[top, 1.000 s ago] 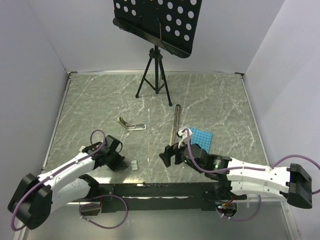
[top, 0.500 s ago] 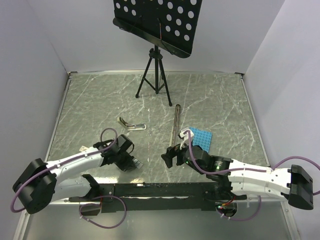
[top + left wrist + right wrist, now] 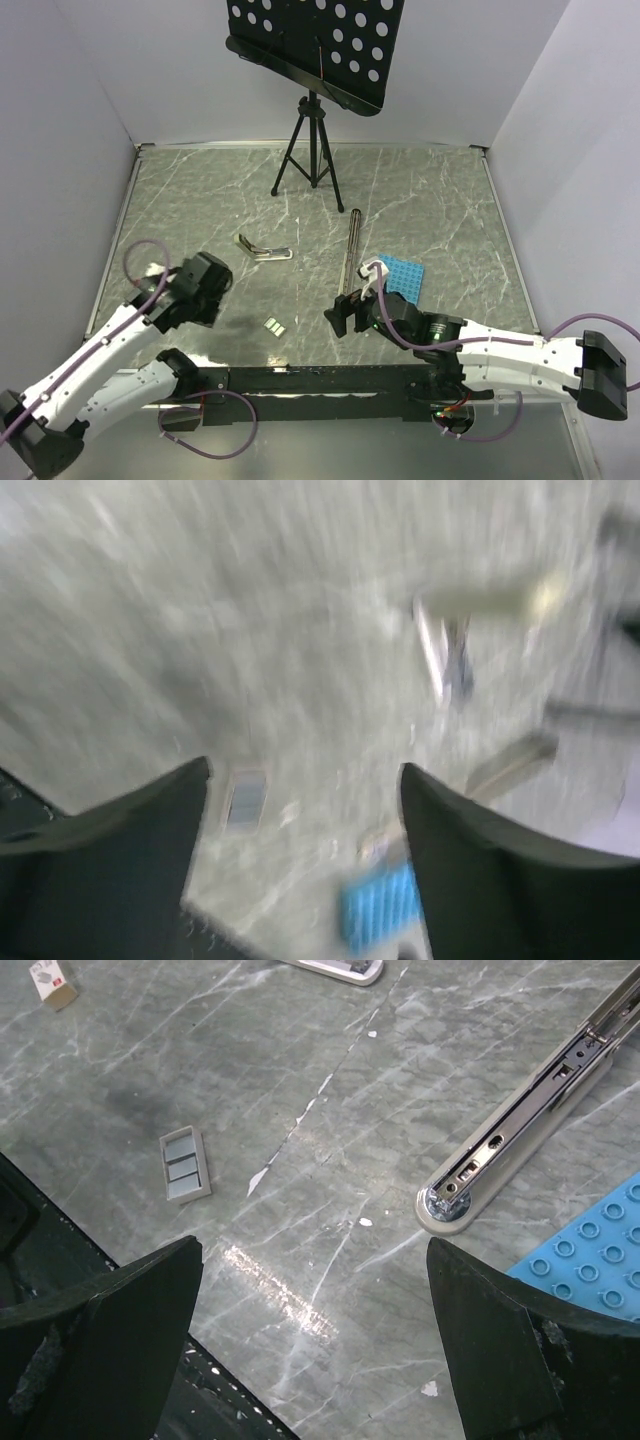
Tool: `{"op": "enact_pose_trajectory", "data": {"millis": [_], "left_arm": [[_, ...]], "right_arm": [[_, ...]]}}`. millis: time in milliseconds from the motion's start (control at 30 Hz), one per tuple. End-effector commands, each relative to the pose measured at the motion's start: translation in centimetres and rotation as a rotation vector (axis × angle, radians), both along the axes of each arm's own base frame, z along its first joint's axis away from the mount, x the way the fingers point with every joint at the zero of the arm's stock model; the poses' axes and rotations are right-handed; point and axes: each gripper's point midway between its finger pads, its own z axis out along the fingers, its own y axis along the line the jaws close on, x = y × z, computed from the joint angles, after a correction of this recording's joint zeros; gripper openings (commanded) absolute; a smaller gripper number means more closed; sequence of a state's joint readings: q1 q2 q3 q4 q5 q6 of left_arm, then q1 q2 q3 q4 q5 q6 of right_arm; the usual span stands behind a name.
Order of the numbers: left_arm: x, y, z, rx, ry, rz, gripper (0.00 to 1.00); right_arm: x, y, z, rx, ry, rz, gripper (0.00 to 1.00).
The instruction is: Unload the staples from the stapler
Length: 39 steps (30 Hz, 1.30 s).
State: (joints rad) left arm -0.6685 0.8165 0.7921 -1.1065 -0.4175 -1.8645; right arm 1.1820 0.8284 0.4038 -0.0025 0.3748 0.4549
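The staples [image 3: 272, 326] lie as small grey strips on the marble near the front edge, also seen in the right wrist view as staples [image 3: 185, 1164]. The V-shaped stapler [image 3: 262, 249] rests farther back, apart from both grippers. My left gripper [image 3: 212, 290] hovers left of the staples, open and empty; its view is motion-blurred, with the staples [image 3: 246, 798] just inside the left finger. My right gripper [image 3: 345, 312] stands open to the right of the staples, and nothing lies between its fingers [image 3: 100, 1350].
A long thin metal bar [image 3: 353, 250] lies behind the right gripper, its rounded end [image 3: 450, 1205] close to it. A blue studded plate [image 3: 398, 277] sits beside the bar. A tripod music stand [image 3: 312, 150] stands at the back. A black rail [image 3: 300, 380] runs along the near edge.
My left gripper was shut down by the staples; it has opened and pulled back up and to the left, leaving the staples on the table. The right arm has barely moved.
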Motion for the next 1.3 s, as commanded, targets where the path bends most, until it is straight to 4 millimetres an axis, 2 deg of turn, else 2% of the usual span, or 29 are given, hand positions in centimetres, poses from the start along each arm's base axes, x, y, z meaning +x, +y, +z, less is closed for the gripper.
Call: {"op": "enact_pose_trajectory", "data": {"millis": [0,67,100,133,267,300,333,367,433,467,533,567,600,667,700,867,900,933,1133,1267], "left_arm": [[0.3,7.8,0.7,0.25,0.023,0.188,0.89],[0.7,9.6,0.6,0.29,0.045,0.229,0.9],[0.9,11.2,0.2,0.324,0.084,0.257,0.91],[1.7,11.6,0.3,0.318,0.071,0.269,0.91],[2.6,15.8,-0.5,0.348,0.142,0.396,0.91],[2.5,16.9,-0.7,0.358,0.162,0.418,0.89],[3.5,17.7,-0.5,0.353,0.133,0.442,0.88],[3.3,19.0,-1.3,0.339,0.163,0.481,0.88],[3.3,20.2,-2.1,0.313,0.189,0.5,0.83],[3.7,21.1,-3.0,0.264,0.204,0.515,0.79],[3.8,21.8,-3.9,0.236,0.225,0.532,0.61],[3.6,22.6,-4.8,0.237,0.254,0.557,0.48],[3.4,22.9,-5.3,0.238,0.271,0.569,0.24],[3.3,23.2,-6.7,0.233,0.304,0.577,0.03],[3.2,23.1,-7.2,0.227,0.316,0.579,0.01],[3.0,22.4,-9.8,0.166,0.359,0.57,0.01],[3.6,21.9,-10.2,0.128,0.343,0.553,0.01],[3.3,21.4,-10.9,0.106,0.365,0.545,0.01],[2.2,19.5,-12.2,0.025,0.416,0.531,0.01],[1.9,19.1,-12.7,0.015,0.396,0.522,0.01]], "right_arm": [[0.1,-0.1,1.2,0.053,-0.036,-0.01,1.0],[0.1,-0.4,1.1,0.049,-0.035,-0.015,1.0],[0.1,-0.6,1.1,0.049,-0.035,-0.016,1.0],[0.0,-0.8,0.9,0.045,-0.034,-0.018,1.0],[-0.2,-1.1,1.1,0.073,-0.043,-0.016,1.0],[-0.2,-1.1,1.1,0.078,-0.044,-0.014,1.0],[-0.2,-1.1,1.1,0.081,-0.046,-0.013,1.0],[-0.2,-1.0,1.1,0.086,-0.048,-0.009,1.0],[-0.2,-0.8,1.3,0.087,-0.054,-0.004,1.0],[-0.2,-0.8,1.1,0.08,-0.051,-0.004,1.0],[-0.2,-0.6,1.1,0.075,-0.05,0.005,1.0],[-0.2,-0.5,0.8,0.067,-0.048,0.009,1.0],[-0.2,-0.4,0.7,0.067,-0.05,0.01,1.0],[-0.2,-0.3,0.5,0.06,-0.047,0.01,1.0],[-0.1,-0.2,0.5,0.065,-0.05,0.012,1.0],[-0.2,0.2,0.5,0.065,-0.054,0.028,1.0],[-0.1,0.2,0.4,0.062,-0.054,0.025,1.0],[0.0,0.0,0.1,0.051,-0.051,0.015,1.0],[0.2,0.1,0.1,0.046,-0.053,0.007,1.0],[0.2,0.0,-0.1,0.042,-0.053,0.002,1.0]]}}
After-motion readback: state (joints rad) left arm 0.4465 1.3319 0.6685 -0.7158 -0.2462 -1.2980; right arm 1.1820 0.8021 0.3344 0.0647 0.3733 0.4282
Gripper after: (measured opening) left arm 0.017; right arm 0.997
